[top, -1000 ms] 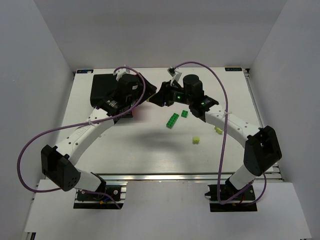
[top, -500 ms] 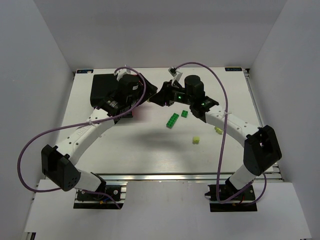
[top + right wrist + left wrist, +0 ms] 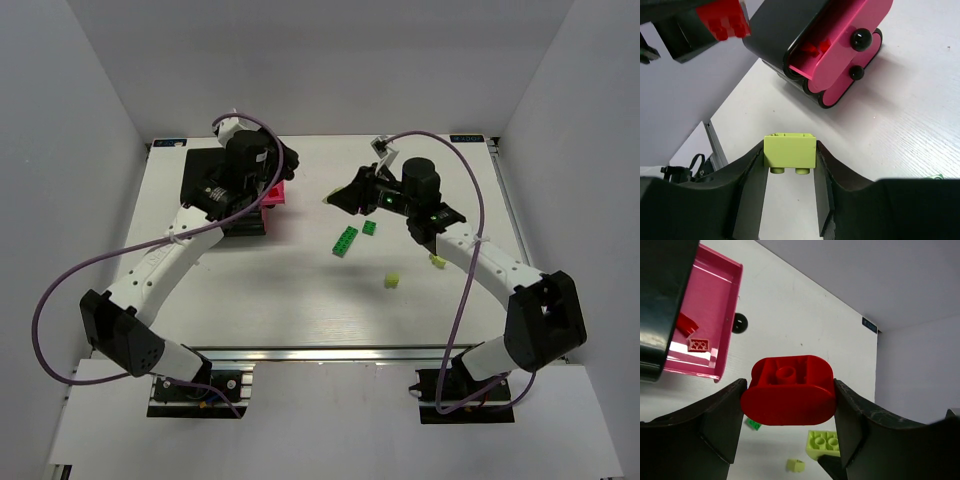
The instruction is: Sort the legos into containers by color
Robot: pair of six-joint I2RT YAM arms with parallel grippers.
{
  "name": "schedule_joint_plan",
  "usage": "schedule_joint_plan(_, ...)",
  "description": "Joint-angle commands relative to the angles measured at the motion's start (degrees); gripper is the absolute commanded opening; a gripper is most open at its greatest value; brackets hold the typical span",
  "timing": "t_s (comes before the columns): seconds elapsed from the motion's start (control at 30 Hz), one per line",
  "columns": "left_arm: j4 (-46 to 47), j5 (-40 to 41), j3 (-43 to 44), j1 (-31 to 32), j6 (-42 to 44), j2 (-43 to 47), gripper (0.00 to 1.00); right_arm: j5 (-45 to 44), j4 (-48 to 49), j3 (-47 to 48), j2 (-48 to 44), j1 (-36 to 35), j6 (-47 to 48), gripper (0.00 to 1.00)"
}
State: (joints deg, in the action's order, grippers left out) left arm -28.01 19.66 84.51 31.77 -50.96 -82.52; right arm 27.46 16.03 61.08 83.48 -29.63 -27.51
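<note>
My left gripper (image 3: 272, 172) is shut on a red lego (image 3: 787, 390) and holds it in the air beside the black cabinet (image 3: 215, 180). The cabinet's top pink drawer (image 3: 710, 310) is open, with two red legos (image 3: 698, 344) inside. My right gripper (image 3: 338, 198) is shut on a pale yellow lego (image 3: 790, 151), held above the table right of the cabinet. Two green legos (image 3: 345, 241) (image 3: 370, 228) and two pale yellow ones (image 3: 392, 281) (image 3: 437, 261) lie on the table.
The cabinet's pink drawer fronts carry round black knobs (image 3: 861, 37), facing right toward my right gripper. White walls close in the table on the left, back and right. The purple cables loop above both arms.
My right gripper has pulled back to the right, away from the cabinet, with the yellow lego. My left gripper has shifted left and back by the cabinet, and the open pink drawer now shows.
</note>
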Motion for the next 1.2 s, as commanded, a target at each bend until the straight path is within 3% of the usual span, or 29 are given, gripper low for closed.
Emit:
schedule_joint_plan(0.0,-0.8,3.2,0.8,0.0,1.8,-0.4,0.00,2.3,0.9,-1.1,-2.4,0.2,1.1,0.00)
schedule_joint_plan(0.3,-7.5,12.4,8.7,-0.6,7.7,-9.1,0.00,1.8,-4.2,-4.8,-9.6,2.8,5.3,0.00)
schedule_joint_plan(0.47,-14.9,19.7,20.0,-0.6,7.4,-19.2,0.01,2.0,-4.3,-8.9,-15.4,3.5,6.1,0.00)
schedule_joint_plan(0.6,-19.4,22.6,24.0,-1.1,3.5,-22.9,0.07,2.5,-4.2,-11.9,-18.3,4.3,6.4,0.00)
schedule_joint_plan(1.17,-30.4,17.9,37.4,-3.5,-15.4,-34.0,0.15,6.4,-2.2,-16.8,-24.6,8.8,4.7,0.00)
